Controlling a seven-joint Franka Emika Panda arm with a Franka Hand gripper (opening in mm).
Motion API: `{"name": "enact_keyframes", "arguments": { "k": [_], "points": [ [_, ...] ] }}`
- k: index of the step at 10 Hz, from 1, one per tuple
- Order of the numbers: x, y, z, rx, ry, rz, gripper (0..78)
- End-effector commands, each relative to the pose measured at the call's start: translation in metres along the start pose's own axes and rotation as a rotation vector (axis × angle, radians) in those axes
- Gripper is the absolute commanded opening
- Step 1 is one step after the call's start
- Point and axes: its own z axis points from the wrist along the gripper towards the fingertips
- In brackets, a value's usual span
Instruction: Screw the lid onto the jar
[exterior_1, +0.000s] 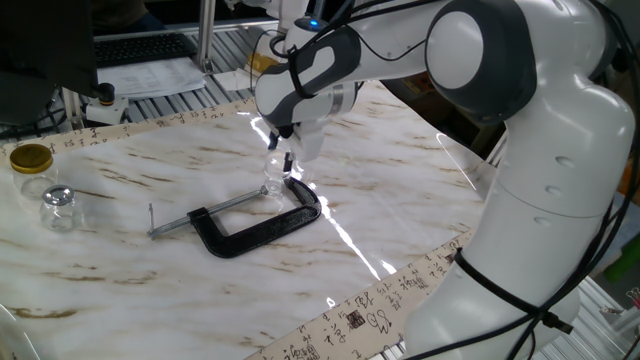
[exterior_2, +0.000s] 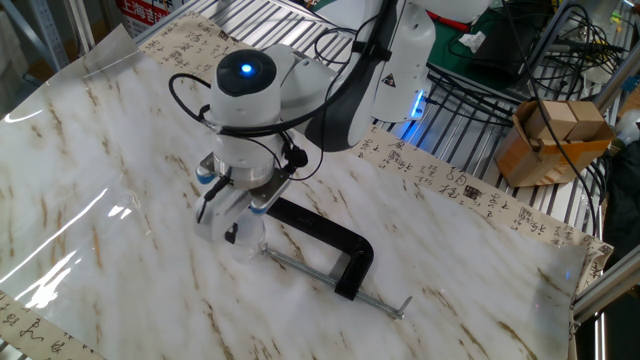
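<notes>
the jar (exterior_1: 273, 183), a tiny clear glass vessel, stands upright on the marble-patterned table (exterior_1: 130, 280), held at the open mouth of the black c-clamp (exterior_1: 262, 225), between the clamp's screw tip and its curved jaw. directly above it hangs the gripper (exterior_1: 282, 152) of the single franka arm (exterior_1: 480, 60), its two fingers pointing down at the jar's top. the lid itself cannot be picked out; it is transparent and, if present, sits where the fingertips meet the jar's neck. whether the fingers are closed on it or standing apart cannot be told from either view, though in the other fixed view the clear jar shows below the gripper (exterior_2: 232, 222).

by the look of it the task is in its turning stage: the jar is secured, the claw is at the mouth, and what seems left is to finish threading, release and lift away. how many turns are in cannot be judged.

counted: one small jar in the clamp, one c-clamp, one arm with one gripper. well apart at the table's far left stand two more jars, a gold-lidded jar (exterior_1: 32, 165) and just beside it a small clear jar (exterior_1: 58, 206) with a silver lid.
</notes>
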Motion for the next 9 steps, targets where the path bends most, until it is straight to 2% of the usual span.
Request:
{"name": "enact_keyframes", "arguments": {
  "k": [1,3,4,5,7,9],
  "points": [
    [0.009,-0.006,-0.013,0.089,0.031,-0.503,1.1],
    [0.019,-0.009,-0.019,0.1,0.038,-0.7,1.1],
    [0.021,-0.01,-0.02,0.102,0.037,-0.738,1.1],
    [0.026,-0.012,-0.024,0.102,0.035,-0.86,1.1],
    [0.027,-0.012,-0.03,0.1,0.033,-1.041,1.1],
    [0.026,-0.009,-0.032,0.102,0.035,-1.135,1.1]
  ]
}}
